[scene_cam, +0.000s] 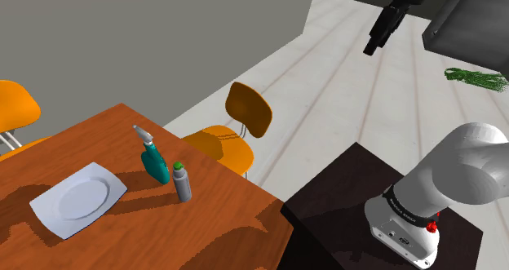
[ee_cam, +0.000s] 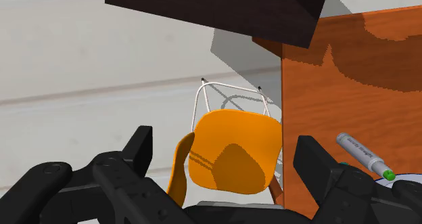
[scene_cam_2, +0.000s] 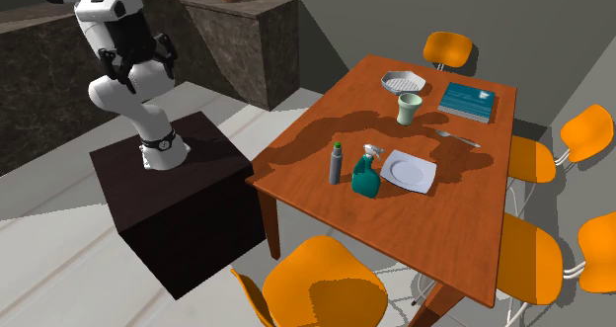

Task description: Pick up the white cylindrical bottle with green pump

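Observation:
The pump bottle [scene_cam: 182, 183] is a grey-white cylinder with a small green top. It stands upright on the wooden table [scene_cam: 90, 138], close beside a teal spray bottle [scene_cam: 153, 164]. From the second exterior view the pump bottle [scene_cam_2: 337, 164] stands near the table edge that faces the stand. My gripper [scene_cam: 377, 38] hangs high in the air, far from the table and above the floor beyond the stand. In the wrist view the gripper [ee_cam: 223, 141] is open with nothing between its fingers, and the bottle [ee_cam: 363, 153] lies off to the side past one finger [ee_cam: 311, 163].
A white plate [scene_cam: 80, 198] lies next to the spray bottle. A cup [scene_cam_2: 409, 108], a bowl [scene_cam_2: 403, 81], a book [scene_cam_2: 466, 101] and a fork [scene_cam_2: 456, 135] sit farther along the table. Orange chairs [scene_cam: 232, 130] ring it. The dark stand [scene_cam_2: 178, 206] is beside the table.

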`<action>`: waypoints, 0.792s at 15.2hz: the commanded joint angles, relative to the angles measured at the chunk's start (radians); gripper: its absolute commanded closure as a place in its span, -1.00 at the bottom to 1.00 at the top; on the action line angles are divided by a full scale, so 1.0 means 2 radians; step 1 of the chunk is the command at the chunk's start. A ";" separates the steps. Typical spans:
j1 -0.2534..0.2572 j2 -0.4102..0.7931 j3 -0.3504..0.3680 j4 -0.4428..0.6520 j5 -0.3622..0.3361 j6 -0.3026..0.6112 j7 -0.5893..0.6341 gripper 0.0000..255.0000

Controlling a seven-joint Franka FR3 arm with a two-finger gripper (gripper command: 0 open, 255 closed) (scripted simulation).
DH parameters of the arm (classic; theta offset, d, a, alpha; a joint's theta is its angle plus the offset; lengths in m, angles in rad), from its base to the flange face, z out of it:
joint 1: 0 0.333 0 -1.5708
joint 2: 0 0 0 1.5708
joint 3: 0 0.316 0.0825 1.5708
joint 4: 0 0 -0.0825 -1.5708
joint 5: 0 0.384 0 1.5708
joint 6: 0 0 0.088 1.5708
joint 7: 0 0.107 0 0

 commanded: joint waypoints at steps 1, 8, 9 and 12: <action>0.000 0.000 0.000 0.000 0.000 0.000 0.000 -1.00; 0.013 0.031 0.077 -0.032 0.046 0.056 0.100 -1.00; 0.014 0.039 0.088 -0.034 0.052 0.065 0.115 -1.00; 0.018 0.066 0.122 -0.035 0.068 0.092 0.157 -1.00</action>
